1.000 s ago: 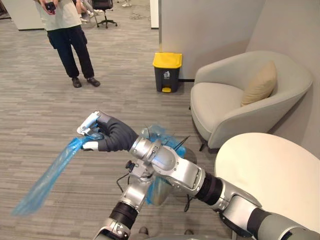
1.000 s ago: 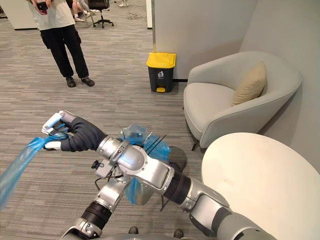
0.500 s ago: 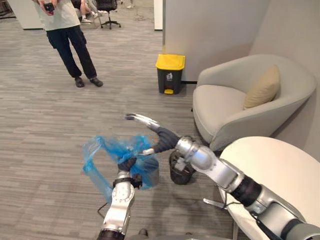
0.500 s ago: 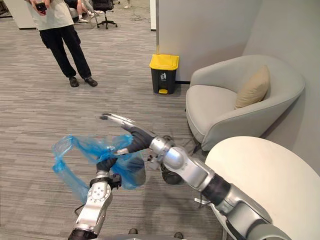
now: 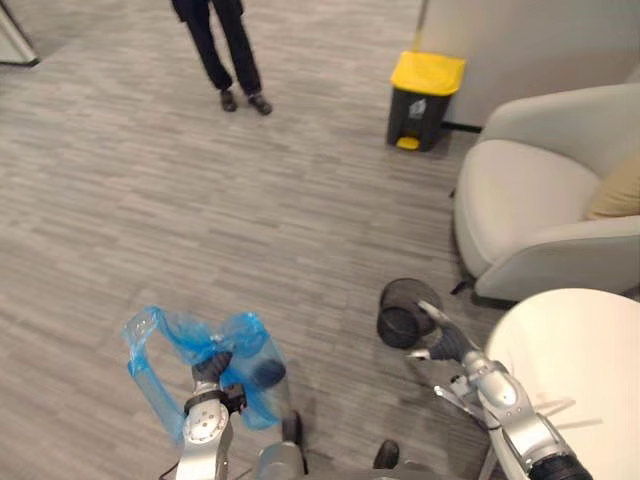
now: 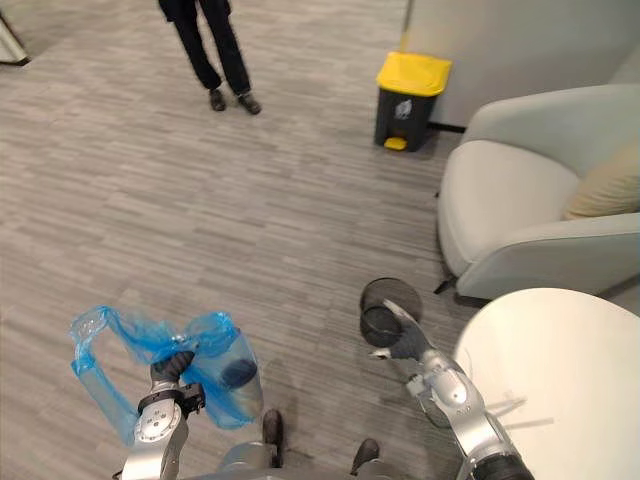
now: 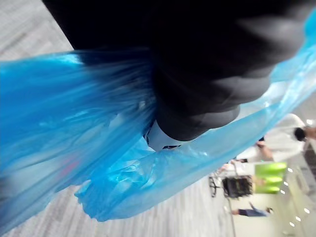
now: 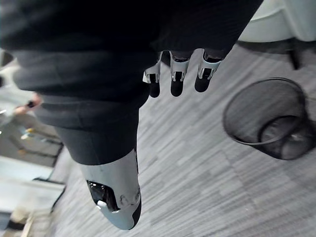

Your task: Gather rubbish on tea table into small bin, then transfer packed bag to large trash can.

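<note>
Left hand (image 5: 209,368) has its fingers clenched round the bunched neck of the blue bin bag (image 5: 172,340), low on the near left above the floor. The bag is thin, see-through crinkly plastic that sags below the fist, with a dark lump inside it. Right hand (image 5: 437,335) is on the near right with its fingers (image 8: 177,79) straight and relaxed, holding nothing, just beside the small black wire-mesh bin (image 5: 392,300), which is round and stands on the grey wood-grain floor (image 5: 200,200). The round cream tea table (image 5: 585,365) sits near right. The large dark trash can (image 5: 424,88) with its yellow lid is far off, past a pale grey curved armchair (image 5: 530,200). A person's legs (image 5: 225,50) show at the far side.
</note>
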Robot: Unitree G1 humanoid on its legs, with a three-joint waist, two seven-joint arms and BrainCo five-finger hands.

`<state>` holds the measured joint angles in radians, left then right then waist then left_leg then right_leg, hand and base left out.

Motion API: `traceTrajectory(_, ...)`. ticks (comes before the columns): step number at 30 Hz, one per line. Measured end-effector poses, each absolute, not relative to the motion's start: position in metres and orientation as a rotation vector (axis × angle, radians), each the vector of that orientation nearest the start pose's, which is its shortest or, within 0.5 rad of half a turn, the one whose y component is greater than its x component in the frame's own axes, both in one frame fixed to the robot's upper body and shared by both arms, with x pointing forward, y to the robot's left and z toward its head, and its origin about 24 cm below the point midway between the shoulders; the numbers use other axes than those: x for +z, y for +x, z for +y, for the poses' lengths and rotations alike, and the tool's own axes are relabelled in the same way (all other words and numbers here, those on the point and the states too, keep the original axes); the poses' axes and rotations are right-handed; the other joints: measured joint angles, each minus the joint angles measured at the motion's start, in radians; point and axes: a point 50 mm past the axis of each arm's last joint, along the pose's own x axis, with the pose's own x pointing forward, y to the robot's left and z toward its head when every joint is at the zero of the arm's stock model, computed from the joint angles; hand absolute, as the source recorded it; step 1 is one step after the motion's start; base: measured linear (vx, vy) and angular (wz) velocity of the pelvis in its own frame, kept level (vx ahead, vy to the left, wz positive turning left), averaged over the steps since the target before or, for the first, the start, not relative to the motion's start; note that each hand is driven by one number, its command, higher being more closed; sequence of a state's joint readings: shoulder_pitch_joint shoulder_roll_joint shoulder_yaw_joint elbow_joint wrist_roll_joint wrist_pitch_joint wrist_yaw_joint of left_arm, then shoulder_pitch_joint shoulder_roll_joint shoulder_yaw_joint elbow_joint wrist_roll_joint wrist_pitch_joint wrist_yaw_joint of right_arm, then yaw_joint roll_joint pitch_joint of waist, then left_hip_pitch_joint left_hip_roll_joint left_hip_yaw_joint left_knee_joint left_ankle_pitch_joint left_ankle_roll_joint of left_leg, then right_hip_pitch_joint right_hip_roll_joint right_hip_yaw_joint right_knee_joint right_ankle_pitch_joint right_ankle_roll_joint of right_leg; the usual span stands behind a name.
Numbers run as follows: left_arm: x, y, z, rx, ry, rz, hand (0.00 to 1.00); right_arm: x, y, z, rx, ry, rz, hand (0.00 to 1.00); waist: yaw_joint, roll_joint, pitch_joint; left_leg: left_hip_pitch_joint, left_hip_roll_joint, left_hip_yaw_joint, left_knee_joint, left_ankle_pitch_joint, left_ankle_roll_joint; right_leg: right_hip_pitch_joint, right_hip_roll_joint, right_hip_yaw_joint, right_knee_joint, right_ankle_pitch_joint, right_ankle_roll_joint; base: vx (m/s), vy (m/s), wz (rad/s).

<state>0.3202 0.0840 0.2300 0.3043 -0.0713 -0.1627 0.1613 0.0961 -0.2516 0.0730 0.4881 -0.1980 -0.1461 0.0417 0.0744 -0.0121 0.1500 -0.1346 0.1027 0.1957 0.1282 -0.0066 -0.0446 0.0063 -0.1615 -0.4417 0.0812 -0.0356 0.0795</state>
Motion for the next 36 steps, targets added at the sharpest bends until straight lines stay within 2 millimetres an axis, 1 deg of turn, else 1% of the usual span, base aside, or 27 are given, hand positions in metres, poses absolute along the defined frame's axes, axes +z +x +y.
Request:
traceTrajectory(2, -0.070, 0.120, 0.255, 0.503, 0.062, 0.481, 1.00, -0.080, 0.187, -0.208, 0.113, -0.425, 0.520, 0.00, 0.000, 0.009, 0.006, -0.032, -0.001, -0.001, 0.116, -0.086, 0.013, 0.000, -0.023, 0.008, 0.048, -0.032, 0.024, 0.08, 0.167, -0.04)
traceTrajectory(4, -0.073, 0.110, 0.258, 0.497, 0.061, 0.506, 1.00, -0.090, 0.175, -0.220, 0.054, -0.415, 0.588, 0.00, -0.003, 0.015, 0.020, -0.071, -0.010, -0.004, 0.246, -0.188, 0.027, -0.015, -0.064, 0.006, 0.158, -0.112, 0.040, 0.06, 0.239, 0.11)
traceTrajectory(5, -0.073, 0.103, 0.263, 0.500, 0.070, 0.521, 1.00, -0.095, 0.168, -0.226, 0.020, -0.405, 0.631, 0.00, -0.005, 0.003, 0.028, -0.087, -0.025, -0.012, 0.309, -0.237, 0.041, -0.029, -0.106, 0.002, 0.240, -0.164, 0.048, 0.10, 0.241, 0.35)
traceTrajectory(6, -0.071, 0.102, 0.268, 0.489, 0.093, 0.524, 1.00, -0.098, 0.161, -0.231, -0.012, -0.393, 0.660, 0.00, -0.008, -0.006, 0.035, -0.089, -0.053, -0.038, 0.344, -0.271, 0.054, -0.035, -0.141, 0.003, 0.326, -0.214, -0.003, 0.13, 0.200, 0.47)
traceTrajectory(7, -0.070, 0.102, 0.270, 0.478, 0.104, 0.523, 1.00, -0.098, 0.158, -0.232, -0.026, -0.387, 0.666, 0.00, -0.010, -0.010, 0.043, -0.088, -0.058, -0.052, 0.357, -0.285, 0.067, -0.049, -0.153, 0.015, 0.393, -0.219, -0.070, 0.19, 0.146, 0.63)
traceTrajectory(8, -0.069, 0.103, 0.272, 0.467, 0.117, 0.523, 1.00, -0.100, 0.154, -0.233, -0.038, -0.386, 0.677, 0.00, -0.016, -0.013, 0.057, -0.087, -0.069, -0.074, 0.382, -0.307, 0.084, -0.126, -0.158, 0.114, 0.557, -0.160, -0.164, 0.19, 0.174, 0.64)
traceTrajectory(9, -0.067, 0.105, 0.275, 0.457, 0.134, 0.517, 1.00, -0.102, 0.150, -0.229, -0.037, -0.375, 0.684, 0.00, -0.029, -0.013, 0.063, -0.068, -0.073, -0.103, 0.380, -0.315, 0.096, -0.196, -0.153, 0.190, 0.685, -0.108, -0.192, 0.30, 0.150, 0.91)
traceTrajectory(10, -0.063, 0.107, 0.283, 0.451, 0.167, 0.510, 1.00, -0.106, 0.147, -0.221, -0.040, -0.336, 0.692, 0.00, -0.040, -0.021, 0.077, -0.048, -0.069, -0.155, 0.379, -0.328, 0.109, -0.266, -0.092, 0.253, 0.766, -0.185, -0.087, 0.29, 0.108, 0.77)
traceTrajectory(13, -0.058, 0.117, 0.286, 0.439, 0.185, 0.481, 1.00, -0.105, 0.149, -0.216, -0.058, -0.293, 0.677, 0.00, -0.058, -0.049, 0.087, -0.014, -0.078, -0.203, 0.356, -0.351, 0.110, -0.348, -0.011, 0.244, 0.678, -0.228, -0.058, 0.33, -0.012, 0.66)
traceTrajectory(15, -0.057, 0.134, 0.276, 0.392, 0.174, 0.451, 1.00, -0.103, 0.150, -0.221, -0.095, -0.282, 0.667, 0.00, -0.064, -0.047, 0.095, 0.029, -0.093, -0.227, 0.324, -0.372, 0.118, -0.420, 0.025, 0.202, 0.502, -0.195, -0.021, 0.37, -0.032, 0.50)
traceTrajectory(17, -0.055, 0.145, 0.271, 0.362, 0.172, 0.429, 1.00, -0.104, 0.147, -0.224, -0.115, -0.266, 0.672, 0.00, -0.078, -0.051, 0.098, 0.090, -0.113, -0.251, 0.270, -0.383, 0.092, -0.433, 0.040, 0.165, 0.316, -0.108, -0.023, 0.50, -0.078, 0.61)
traceTrajectory(18, -0.058, 0.147, 0.267, 0.342, 0.172, 0.439, 1.00, -0.104, 0.144, -0.227, -0.126, -0.265, 0.681, 0.00, -0.103, -0.049, 0.096, 0.159, -0.117, -0.281, 0.248, -0.413, 0.054, -0.429, 0.040, 0.165, 0.280, -0.040, -0.075, 0.56, -0.141, 0.72)
traceTrajectory(19, -0.059, 0.147, 0.265, 0.334, 0.171, 0.444, 1.00, -0.105, 0.142, -0.228, -0.126, -0.266, 0.686, 0.00, -0.119, -0.039, 0.088, 0.187, -0.109, -0.299, 0.234, -0.426, 0.044, -0.423, 0.047, 0.166, 0.302, 0.003, -0.100, 0.75, -0.211, 0.79)
traceTrajectory(20, -0.066, 0.141, 0.258, 0.321, 0.161, 0.473, 1.00, -0.106, 0.136, -0.231, -0.130, -0.270, 0.702, 0.00, -0.121, -0.009, 0.044, 0.218, -0.073, -0.316, 0.237, -0.429, -0.013, -0.408, 0.076, 0.137, 0.324, 0.008, -0.132, 0.57, -0.137, 0.40)
traceTrajectory(21, -0.066, 0.142, 0.255, 0.313, 0.154, 0.471, 1.00, -0.106, 0.136, -0.231, -0.131, -0.267, 0.704, 0.00, -0.124, 0.006, 0.037, 0.198, -0.046, -0.309, 0.292, -0.412, -0.044, -0.397, 0.101, 0.123, 0.326, -0.012, -0.145, 0.74, -0.177, 0.23)
traceTrajectory(22, -0.067, 0.146, 0.249, 0.291, 0.136, 0.462, 1.00, -0.102, 0.141, -0.229, -0.126, -0.266, 0.673, 0.00, -0.121, 0.027, 0.047, 0.134, -0.018, -0.296, 0.475, -0.350, -0.107, -0.345, 0.127, 0.101, 0.315, -0.029, -0.173, 0.74, -0.177, -0.06)
traceTrajectory(23, -0.069, 0.144, 0.241, 0.288, 0.102, 0.465, 1.00, -0.093, 0.148, -0.229, -0.124, -0.271, 0.624, 0.00, -0.117, 0.044, 0.051, 0.054, 0.000, -0.291, 0.710, -0.190, -0.091, -0.275, 0.169, 0.106, 0.279, -0.043, -0.195, 0.87, -0.234, -0.34)
traceTrajectory(24, -0.071, 0.141, 0.236, 0.287, 0.083, 0.470, 1.00, -0.086, 0.153, -0.227, -0.120, -0.271, 0.581, 0.00, -0.108, 0.049, 0.052, -0.002, 0.028, -0.275, 0.856, -0.071, -0.088, -0.194, 0.206, 0.134, 0.221, -0.048, -0.200, 0.72, -0.167, -0.57)
traceTrajectory(25, -0.072, 0.137, 0.233, 0.278, 0.078, 0.479, 1.00, -0.081, 0.157, -0.226, -0.119, -0.267, 0.551, 0.00, -0.098, 0.050, 0.054, -0.034, 0.041, -0.264, 0.954, -0.088, -0.075, -0.141, 0.231, 0.161, 0.180, -0.048, -0.201, 0.68, -0.112, -0.87)
traceTrajectory(27, -0.070, 0.142, 0.225, 0.232, 0.073, 0.462, 1.00, -0.071, 0.169, -0.218, -0.120, -0.230, 0.473, 0.00, -0.054, 0.013, 0.065, -0.178, 0.042, -0.203, 1.112, -0.187, 0.022, 0.015, 0.256, 0.268, 0.075, -0.058, -0.216, 0.64, -0.051, -1.05)
traceTrajectory(29, -0.068, 0.144, 0.223, 0.223, 0.074, 0.451, 1.00, -0.070, 0.173, -0.215, -0.116, -0.217, 0.462, 0.00, -0.028, -0.003, 0.066, -0.256, 0.019, -0.192, 1.041, -0.228, 0.081, 0.062, 0.247, 0.329, 0.054, -0.067, -0.230, 0.58, 0.046, -1.11)
traceTrajectory(30, -0.067, 0.144, 0.222, 0.222, 0.071, 0.446, 1.00, -0.068, 0.179, -0.214, -0.114, -0.215, 0.449, 0.00, -0.003, -0.006, 0.074, -0.310, -0.022, -0.220, 0.863, -0.254, 0.080, 0.100, 0.231, 0.397, 0.054, -0.090, -0.231, 0.55, 0.127, -1.31)
traceTrajectory(31, -0.067, 0.144, 0.222, 0.223, 0.071, 0.446, 1.00, -0.068, 0.181, -0.213, -0.112, -0.215, 0.445, 0.00, -0.001, -0.011, 0.077, -0.319, -0.048, -0.247, 0.774, -0.253, 0.075, 0.110, 0.218, 0.429, 0.061, -0.114, -0.216, 0.54, 0.205, -1.60)
traceTrajectory(32, -0.067, 0.144, 0.221, 0.224, 0.068, 0.446, 1.00, -0.067, 0.185, -0.214, -0.111, -0.221, 0.442, 0.00, 0.015, -0.003, 0.074, -0.321, -0.090, -0.329, 0.575, -0.229, 0.036, 0.122, 0.199, 0.489, 0.085, -0.176, -0.168, 0.53, 0.277, -1.40)
traceTrajectory(33, -0.069, 0.141, 0.220, 0.226, 0.063, 0.454, 1.00, -0.068, 0.186, -0.218, -0.114, -0.233, 0.449, 0.00, 0.024, 0.020, 0.069, -0.292, -0.096, -0.407, 0.404, -0.192, -0.019, 0.131, 0.205, 0.534, 0.105, -0.235, -0.119, 0.53, 0.314, -1.62)
traceTrajectory(34, -0.072, 0.135, 0.218, 0.236, 0.050, 0.472, 1.00, -0.069, 0.184, -0.223, -0.118, -0.252, 0.461, 0.00, 0.034, 0.062, 0.064, -0.266, -0.066, -0.462, 0.325, -0.102, -0.082, 0.150, 0.232, 0.582, 0.130, -0.292, -0.085, 0.62, 0.460, -1.45)
traceTrajectory(36, -0.070, 0.134, 0.223, 0.241, 0.071, 0.470, 1.00, -0.082, 0.173, -0.208, -0.118, -0.209, 0.523, 0.00, 0.041, -0.015, 0.024, -0.249, -0.097, -0.349, 0.421, -0.187, -0.033, 0.116, 0.159, 0.666, 0.270, -0.355, -0.061, 0.63, 0.399, -1.27)
